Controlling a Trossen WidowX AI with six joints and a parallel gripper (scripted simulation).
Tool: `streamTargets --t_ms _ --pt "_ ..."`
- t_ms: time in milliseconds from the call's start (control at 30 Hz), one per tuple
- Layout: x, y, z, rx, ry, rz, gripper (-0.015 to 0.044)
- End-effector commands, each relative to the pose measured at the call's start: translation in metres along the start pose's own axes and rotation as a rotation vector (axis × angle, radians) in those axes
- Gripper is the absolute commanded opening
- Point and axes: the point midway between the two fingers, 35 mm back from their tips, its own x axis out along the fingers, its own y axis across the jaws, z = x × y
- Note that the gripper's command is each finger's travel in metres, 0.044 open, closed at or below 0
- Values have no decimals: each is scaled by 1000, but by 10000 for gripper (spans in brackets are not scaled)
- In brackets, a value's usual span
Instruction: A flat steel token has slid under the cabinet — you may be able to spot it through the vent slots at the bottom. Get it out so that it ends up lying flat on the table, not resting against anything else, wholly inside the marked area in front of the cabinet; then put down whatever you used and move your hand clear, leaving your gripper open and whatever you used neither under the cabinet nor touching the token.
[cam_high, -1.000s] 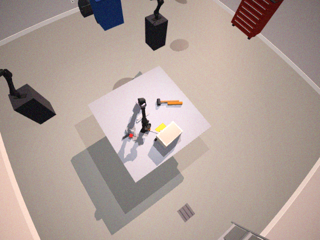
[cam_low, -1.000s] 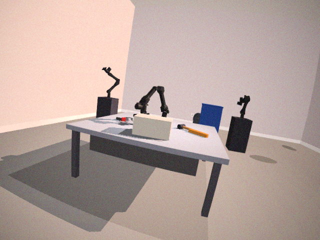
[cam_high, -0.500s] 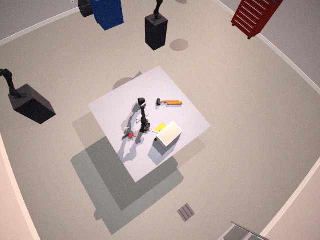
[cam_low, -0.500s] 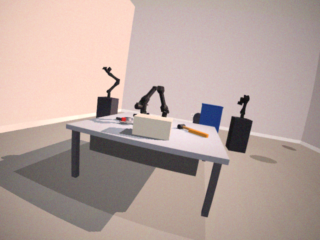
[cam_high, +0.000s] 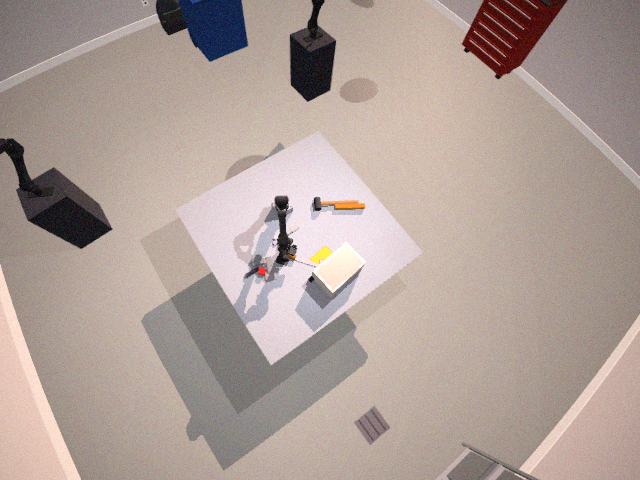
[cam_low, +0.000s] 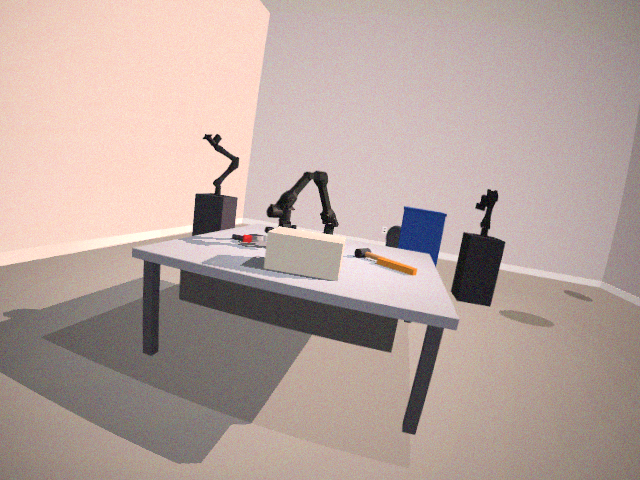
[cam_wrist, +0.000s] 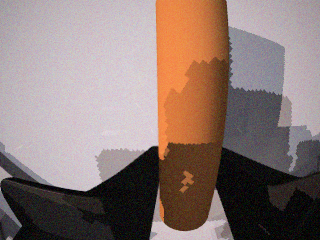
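Near the centre of the top view, an orange handle (cam_high: 292, 257) (cam_wrist: 192, 100) is clamped in the gripper (cam_high: 289, 256) (cam_wrist: 190, 150); the token (unseen, presumably under the cabinet (cam_high: 338, 267) (cam_low: 303, 254), right of it) could be pushed deeper by a misaimed rod (cam_high: 305, 263).

My arm (cam_high: 282, 227) (cam_low: 323, 198) is black all over, with slim links like sticks and fat, round lumps at the joints; the top bend (cam_low: 320, 177) looks chunky and blocky; my gripper (cam_high: 288, 256) (cam_wrist: 189, 185) is black too, with two dark fingers, wide at the bottom and slanted on top; I can make out no bright marks on them.
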Motion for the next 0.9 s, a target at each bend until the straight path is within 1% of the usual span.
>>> streamTargets --t_ms 0,433,867 --pt "1 1 -10 1 4 3 0" --pt "1 -2 -31 1 6 3 0" --pt "-13 -2 -27 3 4 2 0"
